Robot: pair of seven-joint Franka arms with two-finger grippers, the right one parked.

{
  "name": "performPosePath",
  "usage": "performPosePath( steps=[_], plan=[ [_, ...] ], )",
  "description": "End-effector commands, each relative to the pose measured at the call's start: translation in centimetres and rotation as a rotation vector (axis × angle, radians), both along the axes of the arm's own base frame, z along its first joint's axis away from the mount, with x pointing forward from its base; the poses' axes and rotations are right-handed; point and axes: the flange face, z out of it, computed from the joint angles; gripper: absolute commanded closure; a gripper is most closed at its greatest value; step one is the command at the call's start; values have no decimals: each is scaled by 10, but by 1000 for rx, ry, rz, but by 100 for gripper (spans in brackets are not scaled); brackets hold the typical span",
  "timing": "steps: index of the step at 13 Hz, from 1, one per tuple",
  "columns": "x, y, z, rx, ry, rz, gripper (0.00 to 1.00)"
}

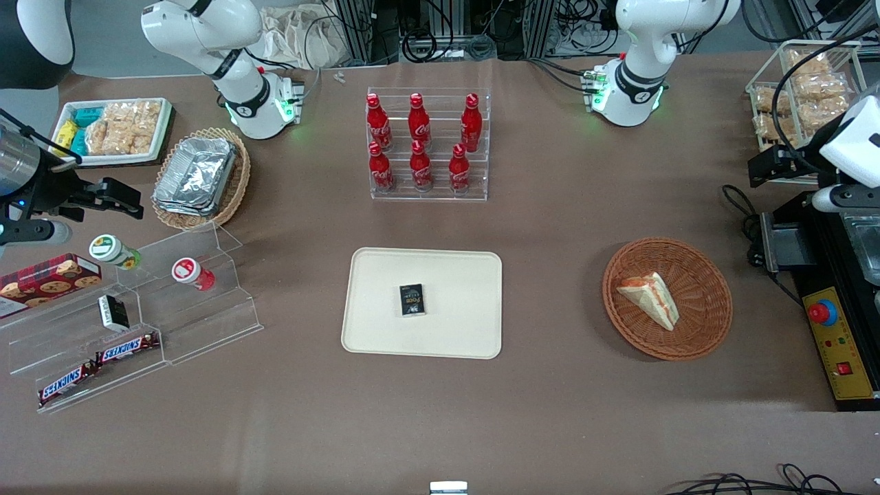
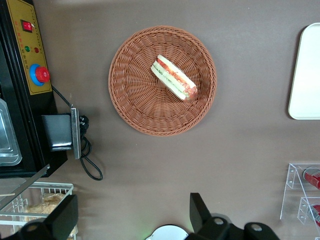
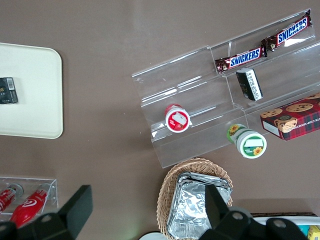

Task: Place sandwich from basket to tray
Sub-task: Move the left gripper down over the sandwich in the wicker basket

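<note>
Spreading wide with nothing between them, the fingers [image 2: 62, 220] of the left gripper [image 2: 132, 217] are hanging high above the table, beside the basket [image 1: 701, 330] where the sandwich [image 1: 650, 299] is lying. SNICKERS bars [image 1: 127, 348] are showing readable lettering toward the parked arm's end, and the tray [image 1: 454, 282] is carrying a small dark box [image 1: 411, 300].

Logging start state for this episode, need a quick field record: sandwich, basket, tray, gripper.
sandwich: lying in the basket, untouched
basket: on the table, toward the working arm's end
tray: mid-table, beside the basket, holds one small black box
gripper: open, holding nothing, raised above the table, clear of the basket
bottle rack: six red bottles, farther from the front camera than the tray
task state: transfer not yet started
</note>
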Motion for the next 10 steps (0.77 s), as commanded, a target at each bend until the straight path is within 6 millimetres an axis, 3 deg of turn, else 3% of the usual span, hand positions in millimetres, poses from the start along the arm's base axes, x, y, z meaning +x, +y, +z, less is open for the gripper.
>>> performPosePath(
  steps=[1, 3, 7, 10],
  plan=[
    [1, 0, 3, -13, -16, -12, 0],
    [2, 1, 3, -15, -18, -14, 0],
    [24, -1, -24, -16, 34, -9, 0],
    [29, -3, -35, -17, 54, -22, 0]
  ],
)
